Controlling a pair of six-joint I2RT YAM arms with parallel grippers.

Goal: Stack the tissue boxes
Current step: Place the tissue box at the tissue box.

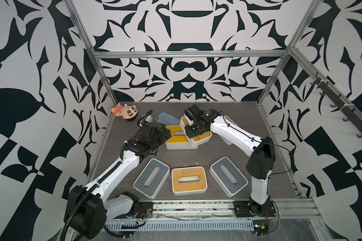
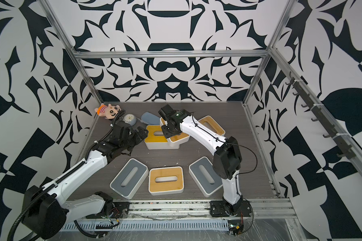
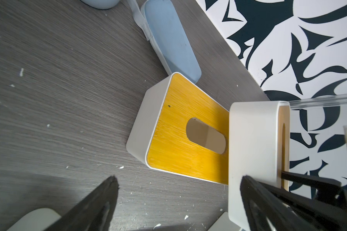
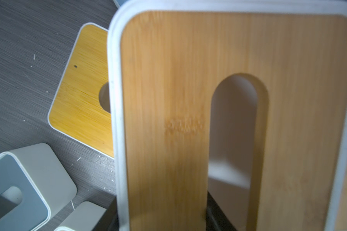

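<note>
Bamboo-lidded white box (image 4: pixel 168 80), oval slot, over yellow-lidded box (image 4: pixel 82 90)

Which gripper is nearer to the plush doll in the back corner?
Left. The open left gripper is beside the yellow box, in front of the doll. The right gripper, shut on a tan box over that yellow box, is farther away.

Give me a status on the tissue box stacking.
Done: nothing looks stacked yet. In hand: the right gripper is shut on a bamboo-lidded box, holding it skewed, partly over the yellow-lidded box. The left gripper stands open beside that box. Left: settling this box, then adding the grey boxes, the front bamboo box and the bamboo box behind the right arm, each lying alone.
</note>
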